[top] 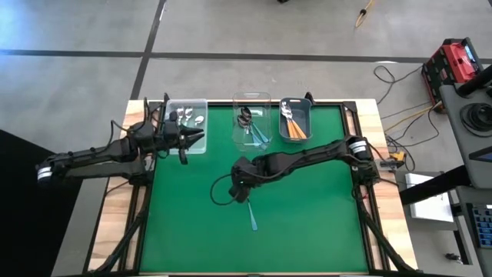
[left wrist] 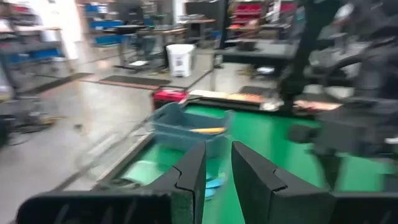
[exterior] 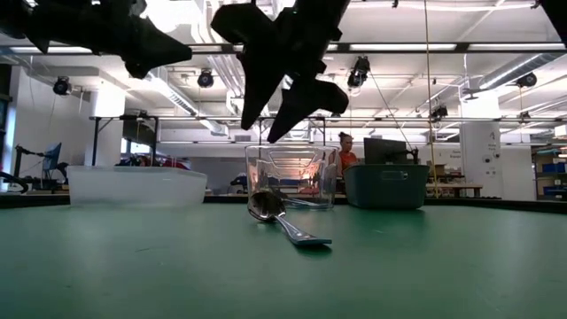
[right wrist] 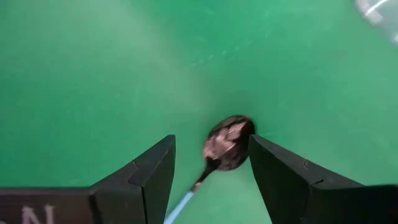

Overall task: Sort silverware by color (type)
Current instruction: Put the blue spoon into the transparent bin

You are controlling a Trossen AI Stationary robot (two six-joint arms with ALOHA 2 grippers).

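A spoon (top: 251,215) with a dark metal bowl and a thin blue handle lies flat on the green mat (top: 307,208), near its middle. My right gripper (right wrist: 211,142) hangs above the spoon, slanting down and open. Its fingers stand on either side of the bowl (right wrist: 229,143), clear of it. The low view shows the same gap between my right gripper (exterior: 266,128) and the spoon (exterior: 283,217). My left gripper (top: 201,136) moves level, high above the left clear bin (top: 188,115). Its fingers (left wrist: 217,168) stand a narrow gap apart with nothing between them.
Three bins stand along the mat's far edge. The left clear one holds silver pieces. The middle clear bin (top: 252,119) holds blue-handled spoons. The grey-blue bin (top: 295,119) holds orange-handled ones. Bare mat lies around the spoon and toward the near edge.
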